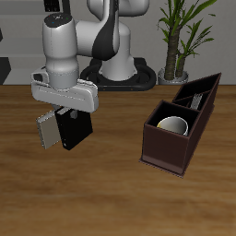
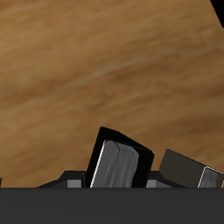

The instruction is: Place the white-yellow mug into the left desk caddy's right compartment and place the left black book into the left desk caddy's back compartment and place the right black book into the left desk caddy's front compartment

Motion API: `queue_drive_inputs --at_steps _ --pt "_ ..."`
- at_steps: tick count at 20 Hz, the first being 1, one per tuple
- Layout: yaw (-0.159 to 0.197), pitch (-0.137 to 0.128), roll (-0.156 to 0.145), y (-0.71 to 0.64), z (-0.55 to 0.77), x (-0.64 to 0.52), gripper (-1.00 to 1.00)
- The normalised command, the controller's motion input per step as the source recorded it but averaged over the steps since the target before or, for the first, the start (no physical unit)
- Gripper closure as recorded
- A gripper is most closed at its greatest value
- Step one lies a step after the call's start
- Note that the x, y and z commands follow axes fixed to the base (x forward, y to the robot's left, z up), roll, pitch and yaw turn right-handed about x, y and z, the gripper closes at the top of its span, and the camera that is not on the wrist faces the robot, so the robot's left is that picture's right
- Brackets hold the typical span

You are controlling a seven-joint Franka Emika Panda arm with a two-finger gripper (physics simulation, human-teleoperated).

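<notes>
Brown wood-grain table [image 1: 111,194] carries the long dark brown left desk caddy [image 1: 166,152], with the cream white-yellow mug [image 1: 172,124] sitting inside its large square right compartment [image 1: 162,133] and a dark book [image 1: 194,97] standing in a narrow slot farther back. Well apart from the caddy, the white arm's gripper [image 1: 66,112] hangs over a black book [image 1: 72,129] with a grey speckled notebook [image 1: 45,129] just beside it. The wrist view shows that black book [image 2: 118,162] upright between the fingers, though whether they pinch it cannot be told.
</notes>
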Motion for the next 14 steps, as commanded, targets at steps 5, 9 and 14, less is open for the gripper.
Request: queue_drive_inputs --at_steps 5,9,14 --pt "0.086 -0.073 0.033 0.69 0.24 -0.51 1.0" --pt "0.011 -0.039 -0.02 0.21 0.12 -0.36 1.0" --pt "0.008 -0.034 -0.023 0.18 0.1 -0.45 1.0"
